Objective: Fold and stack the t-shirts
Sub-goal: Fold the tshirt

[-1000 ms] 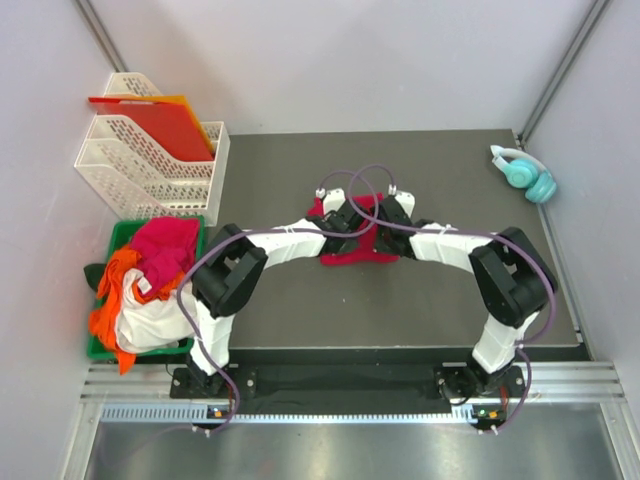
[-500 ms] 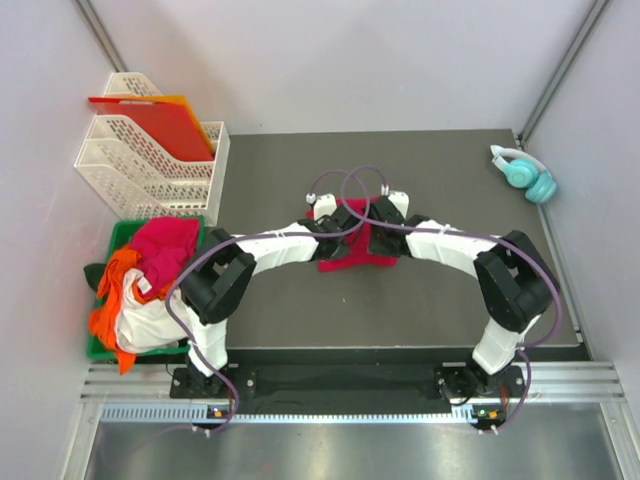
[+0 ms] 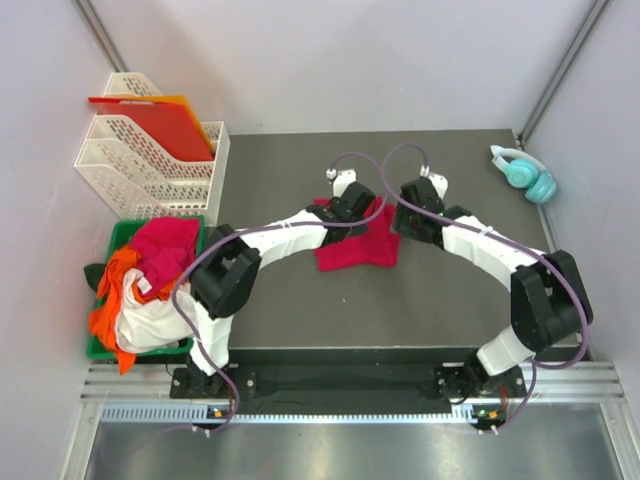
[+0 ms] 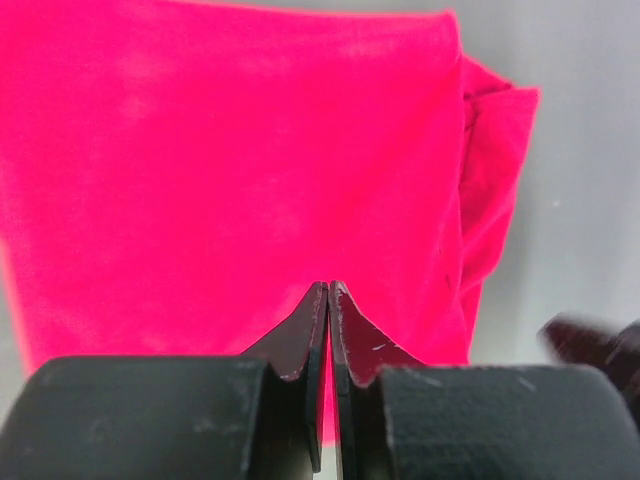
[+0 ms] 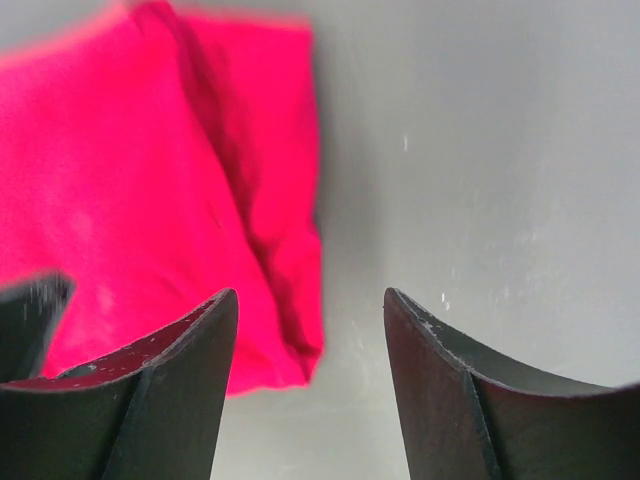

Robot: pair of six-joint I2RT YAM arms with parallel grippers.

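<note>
Pale, faintly lilac walls (image 3: 340, 60) are closing in the scene on three sides, a dark slanted post (image 3: 102, 35) is running up each rear corner, and soft, even light is falling over everything. A dark grey table (image 3: 400, 310) is filling the middle, its matte top showing a few tiny pale specks close up, while a stack of white perforated trays (image 3: 130, 170) is standing just off its far-left corner. Along the near edge a slotted aluminium rail (image 3: 330, 412) is running from side to side, and below it a sheet of brushed metal (image 3: 350, 450) is giving back a dull sheen.
</note>
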